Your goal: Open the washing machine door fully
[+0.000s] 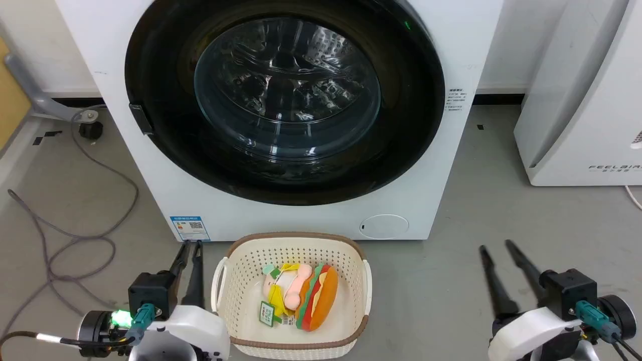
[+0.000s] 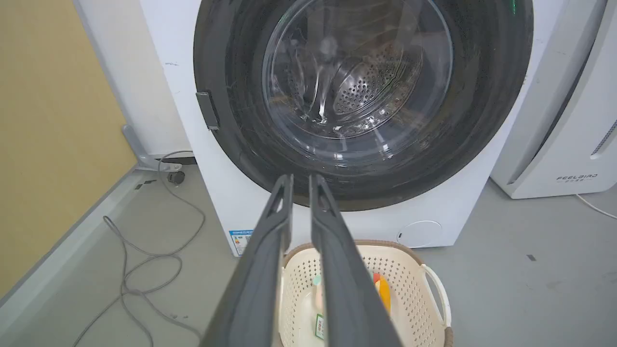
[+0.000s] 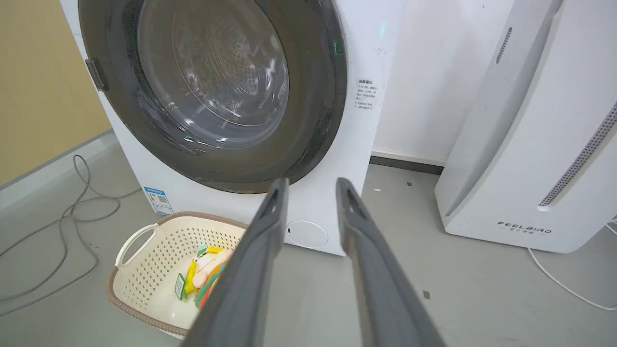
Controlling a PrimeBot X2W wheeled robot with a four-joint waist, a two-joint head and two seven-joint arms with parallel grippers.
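Note:
The washing machine door (image 1: 286, 100) is round and glossy black with a bulging clear glass centre. It lies flat against the white machine front, with a small dark latch tab (image 1: 140, 118) on its left rim. My left gripper (image 1: 192, 244) hovers low over the floor below the door's lower left. Its fingers are nearly together and hold nothing. In the left wrist view the left gripper (image 2: 300, 177) points at the door (image 2: 361, 86). My right gripper (image 1: 495, 245) is low at the right, open and empty. In the right wrist view the right gripper (image 3: 312, 180) points at the machine's lower right corner.
A cream perforated basket (image 1: 296, 236) holding a plush hot dog sits on the floor against the machine's front, between my arms. A white FEELBIRD appliance (image 1: 577, 100) stands to the right. Grey cables (image 1: 75, 235) loop over the floor at the left.

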